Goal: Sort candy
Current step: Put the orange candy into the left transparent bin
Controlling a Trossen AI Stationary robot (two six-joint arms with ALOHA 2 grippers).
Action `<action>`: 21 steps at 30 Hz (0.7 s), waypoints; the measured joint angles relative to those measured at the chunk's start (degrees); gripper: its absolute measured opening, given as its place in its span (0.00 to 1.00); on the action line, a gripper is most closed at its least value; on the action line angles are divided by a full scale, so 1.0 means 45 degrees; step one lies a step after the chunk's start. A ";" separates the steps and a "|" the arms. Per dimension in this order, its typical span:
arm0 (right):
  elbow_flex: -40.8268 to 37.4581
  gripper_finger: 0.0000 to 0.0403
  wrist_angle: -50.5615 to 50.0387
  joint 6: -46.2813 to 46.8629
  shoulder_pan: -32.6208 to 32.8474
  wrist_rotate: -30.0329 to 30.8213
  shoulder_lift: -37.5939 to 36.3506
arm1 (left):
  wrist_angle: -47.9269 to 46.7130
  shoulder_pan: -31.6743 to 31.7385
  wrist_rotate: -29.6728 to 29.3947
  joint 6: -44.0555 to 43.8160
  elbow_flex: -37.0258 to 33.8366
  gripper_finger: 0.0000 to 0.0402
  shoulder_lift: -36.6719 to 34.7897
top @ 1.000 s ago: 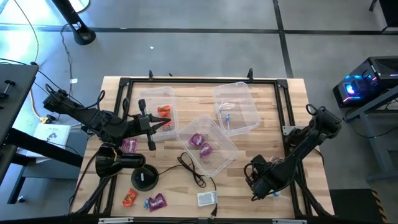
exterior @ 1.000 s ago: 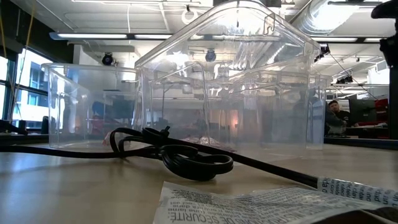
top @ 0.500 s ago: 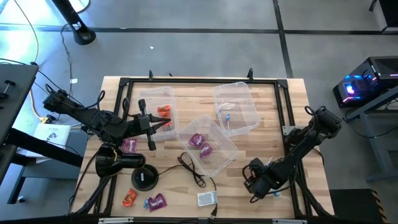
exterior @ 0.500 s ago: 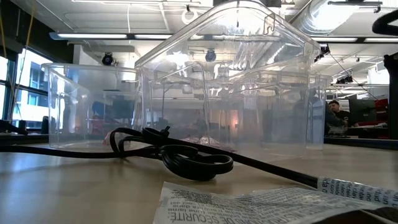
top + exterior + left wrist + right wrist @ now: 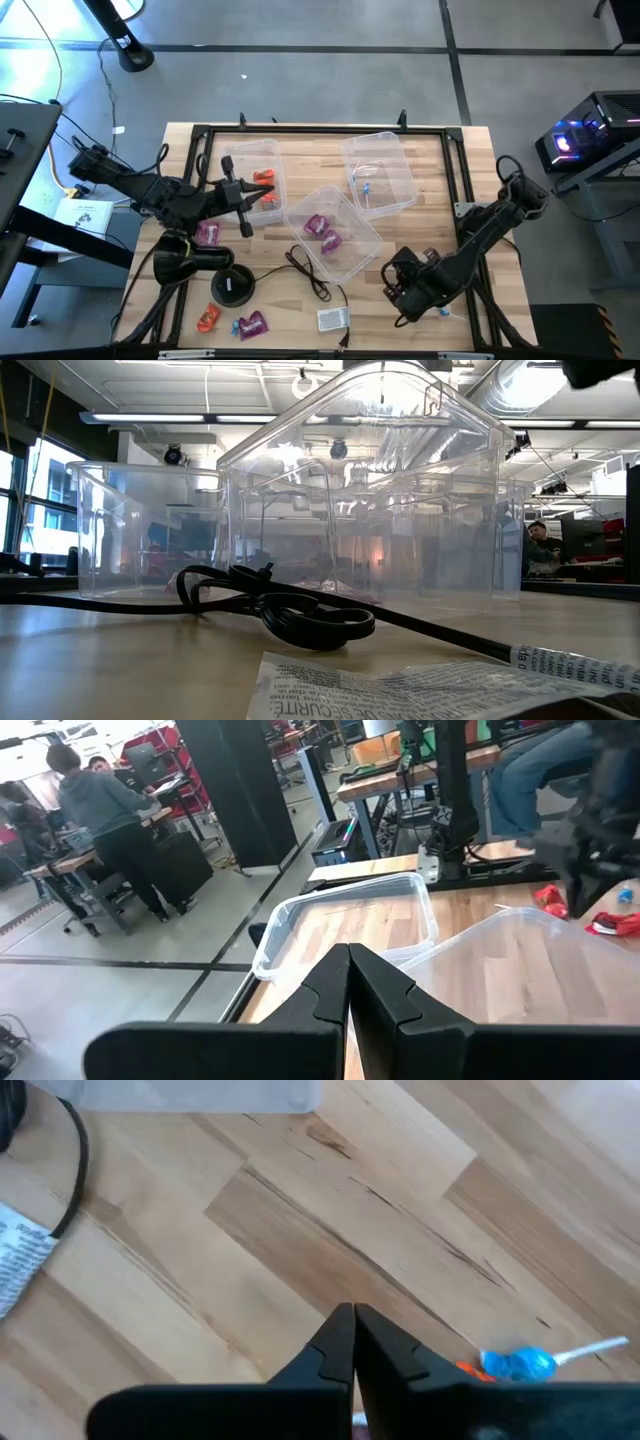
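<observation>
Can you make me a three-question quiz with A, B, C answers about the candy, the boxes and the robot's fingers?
1. Where are two of the purple candies?
A. middle clear bin
B. floor
C. black cable

2. How many clear bins are on the table?
A. one
B. three
C. six

3. How are the right gripper fingers?
A. wide open
B. holding a bin
C. shut, holding nothing

Answers:
1 A: two lie inside the middle clear bin.
2 B: the high view shows left bin, middle one and right bin.
3 C: the right wrist view shows the fingers pressed together over bare wood.
</observation>
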 joint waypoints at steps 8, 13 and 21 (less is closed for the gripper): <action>-0.0327 0.22 -0.0255 0.1237 0.0857 -0.1501 0.0039 | -0.0513 0.0270 0.0008 -0.0237 0.0000 0.00 0.0000; -0.0379 0.44 -0.0012 0.3055 0.1694 -0.1751 0.0039 | -0.0468 0.0270 0.0035 -0.0238 0.0000 0.00 0.0000; -0.1488 0.65 0.2258 0.5835 0.2521 -0.1908 0.0039 | -0.0552 0.0269 0.0075 -0.0355 0.0000 0.00 0.0000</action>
